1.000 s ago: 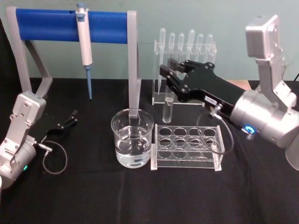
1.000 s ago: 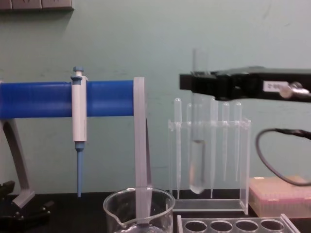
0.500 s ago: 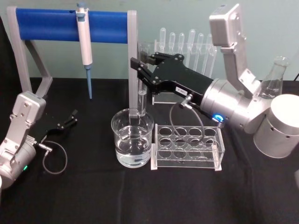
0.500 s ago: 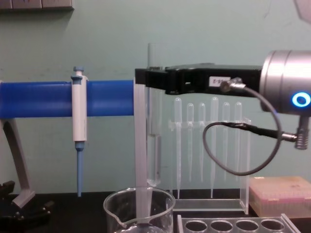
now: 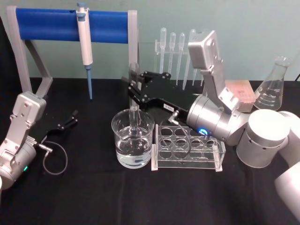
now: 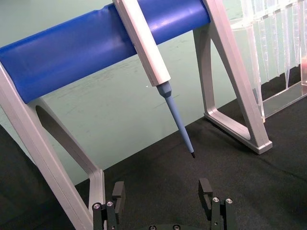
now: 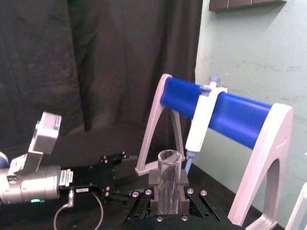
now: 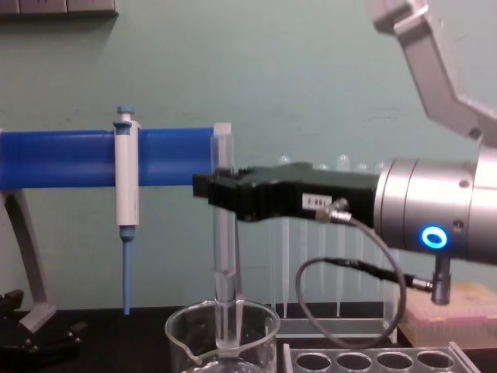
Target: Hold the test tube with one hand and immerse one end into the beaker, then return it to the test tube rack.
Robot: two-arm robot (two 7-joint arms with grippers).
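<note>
My right gripper [image 5: 134, 88] is shut on the test tube [image 5: 134, 112], a clear glass tube held upright near its top. In the chest view the gripper [image 8: 213, 190] holds the tube [image 8: 224, 256] straight above the beaker [image 8: 256, 326], with the tube's rounded end below the rim and inside the glass. I cannot tell whether that end touches the water. The beaker [image 5: 133, 145] stands at the table's middle, partly filled. The right wrist view shows the tube [image 7: 168, 184] clamped between the fingers. My left gripper [image 5: 72, 117] rests open on the black cloth at the left, nothing between its fingers [image 6: 206, 189].
A clear rack with round holes [image 5: 187, 147] stands right beside the beaker. Behind are a blue-barred stand [image 5: 47, 26] with a hanging pipettor [image 5: 86, 42] and a pipette rack [image 5: 173, 42]. A flask [image 5: 274, 89] and a pink box [image 5: 241, 91] sit at the back right.
My right gripper carried the test tube leftward from in front of the pipette rack to above the beaker, then lowered it so its bottom end went inside. The left arm stayed still.
</note>
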